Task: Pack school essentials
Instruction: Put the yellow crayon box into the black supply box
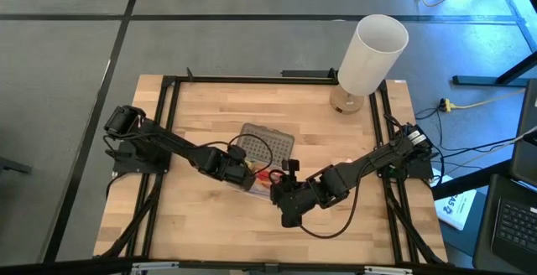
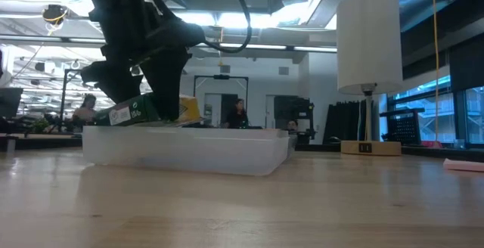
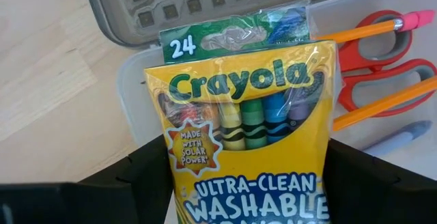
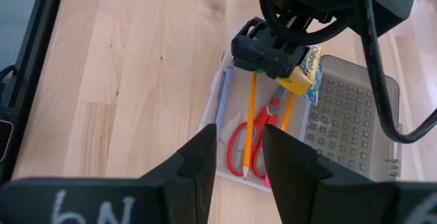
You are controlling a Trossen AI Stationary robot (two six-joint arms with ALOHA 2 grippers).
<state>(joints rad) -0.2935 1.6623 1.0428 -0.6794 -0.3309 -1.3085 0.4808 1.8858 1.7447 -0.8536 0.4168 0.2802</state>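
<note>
Gripping the crayon box point(image 3: 249, 121) over the clear box point(image 4: 235, 125), the left gripper point(image 1: 239, 173) readies it to join the scissors point(image 4: 251, 141) inside, while the right gripper point(image 4: 237, 159) waits empty, fingers slightly apart.

Even overhead light, soft shadows, low view backlit.

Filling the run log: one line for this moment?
left gripper: holds crayon box over clear box | right gripper: hovering nearby, empty

crayon box point(image 3: 249, 125) tilted, held above case | scissors point(image 4: 254, 142), pencils point(image 4: 248, 121) inside
</note>
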